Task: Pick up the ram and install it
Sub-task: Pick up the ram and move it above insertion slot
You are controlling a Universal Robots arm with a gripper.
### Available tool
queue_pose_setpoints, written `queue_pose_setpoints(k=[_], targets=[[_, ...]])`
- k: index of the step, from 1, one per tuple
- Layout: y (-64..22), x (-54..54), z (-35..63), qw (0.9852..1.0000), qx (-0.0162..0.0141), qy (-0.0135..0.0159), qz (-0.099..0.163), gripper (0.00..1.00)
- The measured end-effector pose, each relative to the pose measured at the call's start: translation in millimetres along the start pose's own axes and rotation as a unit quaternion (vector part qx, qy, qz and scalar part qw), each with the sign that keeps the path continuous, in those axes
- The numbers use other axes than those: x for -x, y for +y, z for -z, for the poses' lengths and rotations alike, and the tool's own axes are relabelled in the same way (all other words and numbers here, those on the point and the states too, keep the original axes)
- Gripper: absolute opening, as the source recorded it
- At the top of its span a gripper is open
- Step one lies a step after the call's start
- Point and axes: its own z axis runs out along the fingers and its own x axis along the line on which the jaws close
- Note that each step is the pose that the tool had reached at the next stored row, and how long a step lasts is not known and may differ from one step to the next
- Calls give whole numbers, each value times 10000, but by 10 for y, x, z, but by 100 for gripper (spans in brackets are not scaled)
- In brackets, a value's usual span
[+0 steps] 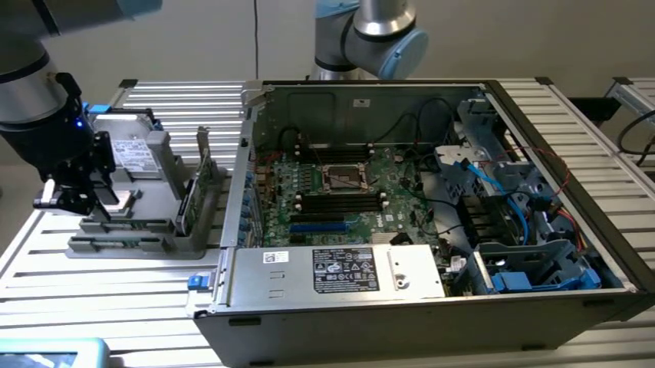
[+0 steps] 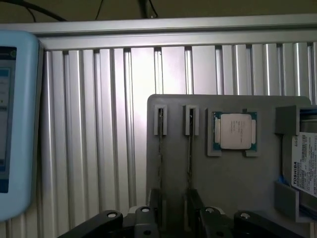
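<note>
Two ram sticks stand edge-up in narrow slots of a grey holder block (image 2: 233, 183): one ram stick (image 2: 160, 148) and a second (image 2: 189, 148) beside it. In the exterior view the green edge of a ram stick (image 1: 138, 225) shows at the holder's front, left of the computer case. My gripper (image 1: 77, 201) hangs just above that holder, open and holding nothing. In the wrist view the gripper (image 2: 174, 215) has its black fingertips (image 2: 154, 206) over the near ends of the two sticks. The black memory slots (image 1: 338, 201) lie on the motherboard inside the case.
The holder also carries a processor chip (image 2: 234, 131), a hard drive (image 2: 304, 166) and an upright card (image 1: 202, 180). The open computer case (image 1: 573, 146) takes up the slatted table's middle, with cables and drive cages at the exterior view's right. A pale blue tablet (image 2: 15, 124) lies nearby.
</note>
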Motion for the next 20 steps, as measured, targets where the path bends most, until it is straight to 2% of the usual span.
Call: queue_pose_setpoints(k=[3, 8, 20], targets=[[-1, -20, -37, 10000, -3, 13, -15, 36], [-5, -29, -89, 10000, -22, 16, -78, 36], [-46, -34, -291, 9999, -24, 24, -99, 36]])
